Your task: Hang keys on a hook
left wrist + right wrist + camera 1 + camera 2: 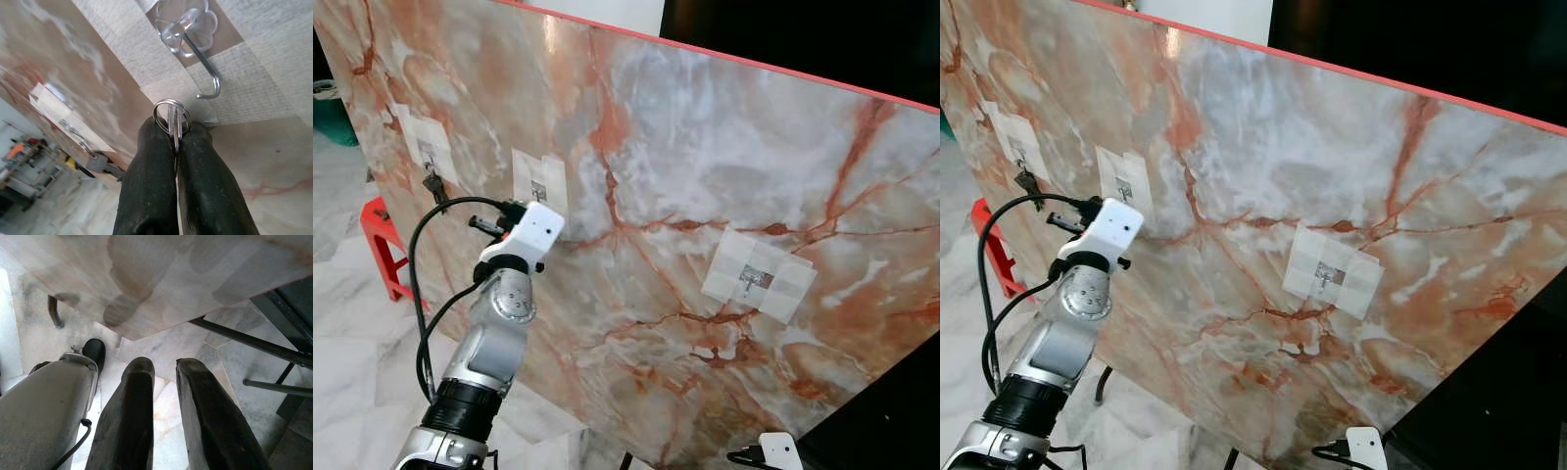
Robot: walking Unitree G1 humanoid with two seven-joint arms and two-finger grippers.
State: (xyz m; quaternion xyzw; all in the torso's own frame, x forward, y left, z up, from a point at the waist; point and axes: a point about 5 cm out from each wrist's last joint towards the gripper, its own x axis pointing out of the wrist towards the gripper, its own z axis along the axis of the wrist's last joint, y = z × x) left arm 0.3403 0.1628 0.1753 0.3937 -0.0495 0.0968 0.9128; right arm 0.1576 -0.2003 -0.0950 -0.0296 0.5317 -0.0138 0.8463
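My left gripper (175, 128) is shut on a silver key ring (161, 106), and the ring pokes out above the fingertips. It sits just under the curved wire tip of a clear plastic hook (208, 68) stuck to the marble-patterned board. In the eye views my left arm (504, 304) is raised to that hook (539, 188), the middle-left one on the board (705, 147). My right gripper (165, 364) hangs low near the floor, open with nothing between its fingers.
A dark key (434, 184) hangs on the far-left hook. A third hook (756, 279) is on the board's right part. A red stool (382, 240) stands left of the board. Metal frame legs (244, 340) run under the board over the tiled floor.
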